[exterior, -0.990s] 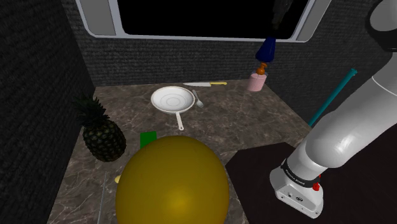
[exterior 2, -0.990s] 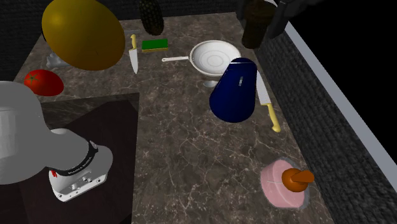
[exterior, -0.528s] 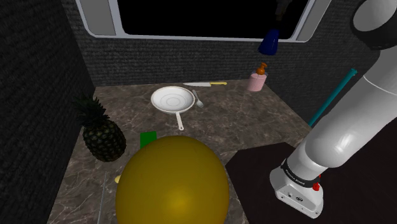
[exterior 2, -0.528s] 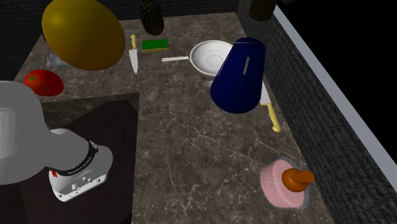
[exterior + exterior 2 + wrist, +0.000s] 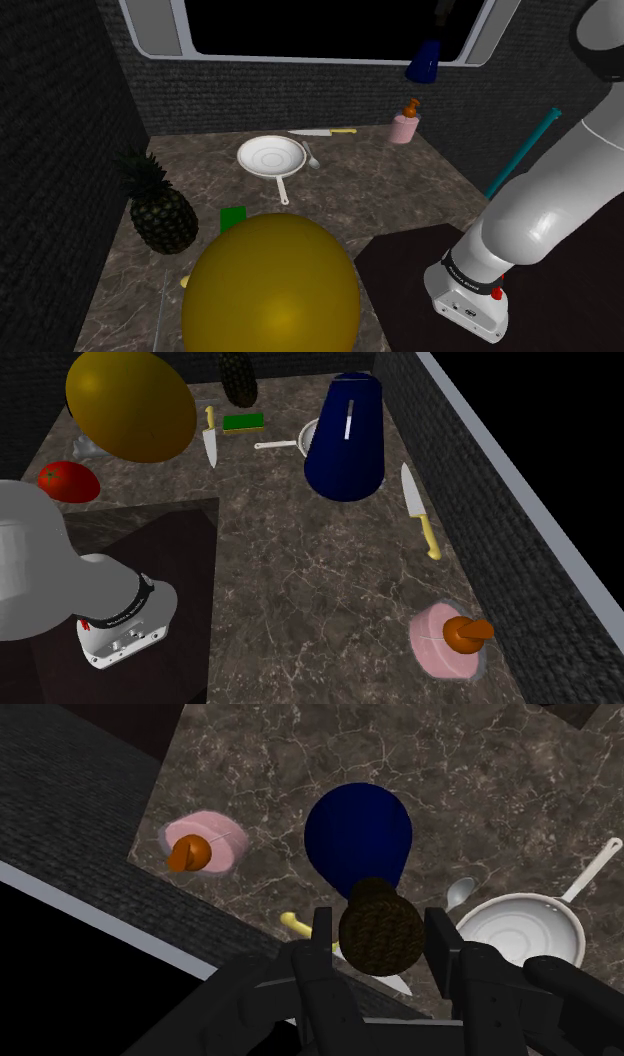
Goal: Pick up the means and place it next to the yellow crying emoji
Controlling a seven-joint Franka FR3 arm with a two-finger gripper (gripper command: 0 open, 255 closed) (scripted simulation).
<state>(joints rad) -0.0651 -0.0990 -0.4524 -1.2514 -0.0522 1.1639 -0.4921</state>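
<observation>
The thing I hold is a dark blue bell-shaped body (image 5: 358, 839) topped by a dark brown knob (image 5: 380, 926). My gripper (image 5: 380, 942) is shut on that knob, one black finger on each side. The blue body (image 5: 423, 63) hangs high in the air, up by the window frame. In the second exterior view the blue body (image 5: 345, 437) hovers over the counter and hides part of the pan. The big yellow emoji ball (image 5: 270, 290) sits at the counter's near end, close to the stand; the ball (image 5: 130, 402) lies far from the blue thing.
On the marble counter (image 5: 380, 180) lie a white pan (image 5: 271, 157), a spoon (image 5: 312, 157), a yellow-handled knife (image 5: 420, 512), a second knife (image 5: 210, 440), a green sponge (image 5: 243, 421), a pineapple (image 5: 160, 210) and a tomato (image 5: 68, 479). Dark walls close the back and side.
The blue thing has risen and, in the second exterior view, swung towards the pan. The upper arm has shifted with it.
</observation>
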